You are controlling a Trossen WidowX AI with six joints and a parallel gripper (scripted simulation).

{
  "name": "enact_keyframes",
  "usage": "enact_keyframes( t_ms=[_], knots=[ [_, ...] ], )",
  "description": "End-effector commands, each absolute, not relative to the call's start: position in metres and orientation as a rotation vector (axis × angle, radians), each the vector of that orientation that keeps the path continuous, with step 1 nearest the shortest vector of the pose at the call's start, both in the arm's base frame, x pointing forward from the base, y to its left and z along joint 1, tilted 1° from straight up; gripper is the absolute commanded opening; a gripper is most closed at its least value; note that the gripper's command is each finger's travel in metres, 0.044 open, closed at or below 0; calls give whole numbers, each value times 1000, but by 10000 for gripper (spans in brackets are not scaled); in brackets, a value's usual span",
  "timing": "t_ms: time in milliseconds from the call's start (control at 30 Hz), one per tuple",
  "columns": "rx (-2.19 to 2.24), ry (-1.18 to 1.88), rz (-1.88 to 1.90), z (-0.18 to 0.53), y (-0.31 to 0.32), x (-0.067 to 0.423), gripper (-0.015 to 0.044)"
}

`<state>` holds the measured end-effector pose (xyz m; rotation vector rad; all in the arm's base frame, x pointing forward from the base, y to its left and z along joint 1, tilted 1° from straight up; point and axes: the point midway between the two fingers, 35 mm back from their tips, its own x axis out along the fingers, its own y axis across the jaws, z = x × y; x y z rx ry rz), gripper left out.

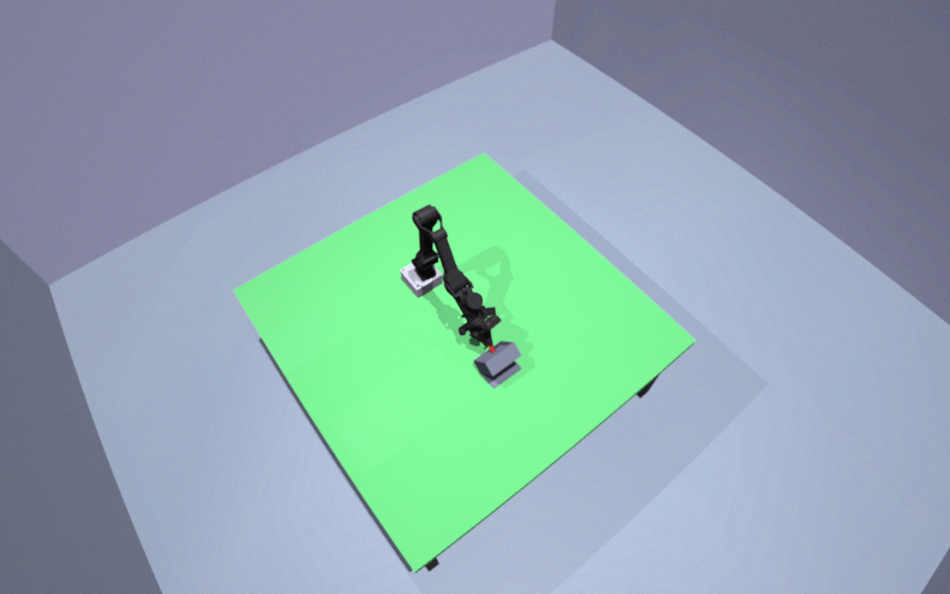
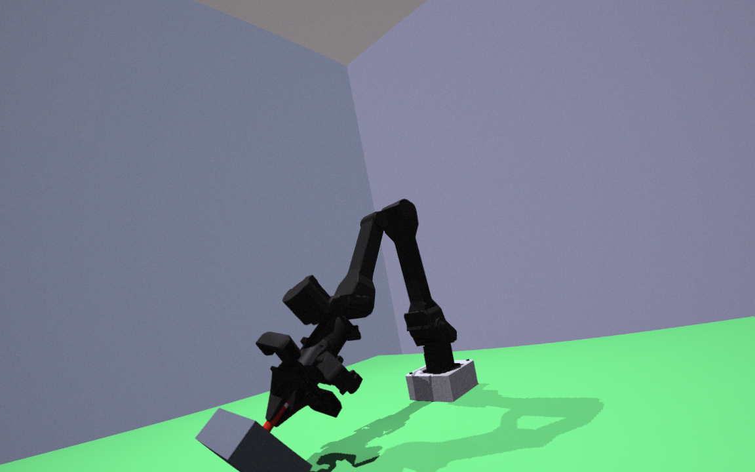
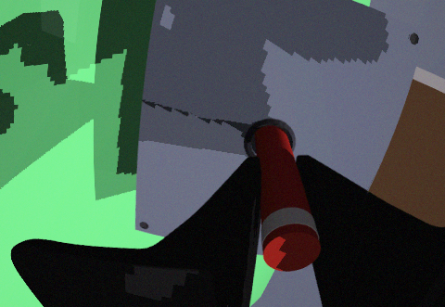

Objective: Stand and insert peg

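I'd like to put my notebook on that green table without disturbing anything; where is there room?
Broad free patches lie on the green table toward its near corner and along its right edge. It is crowded between the grey arm base and the grey sloped panel, where the black gripper holds the red peg.

A matte black jointed arm (image 2: 368,252) rises from a grey square base (image 2: 463,375).

Glossy red peg (image 3: 284,190); matt grey panel (image 3: 204,54).
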<state>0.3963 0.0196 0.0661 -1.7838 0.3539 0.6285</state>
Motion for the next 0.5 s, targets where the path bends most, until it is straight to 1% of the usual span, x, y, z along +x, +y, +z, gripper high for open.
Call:
enact_keyframes(
  t_ms=[0, 467],
  knots=[
    [-1783, 356, 628, 64, 20, 399, 0],
    [-1784, 352, 627, 63, 20, 400, 0]
  ],
)
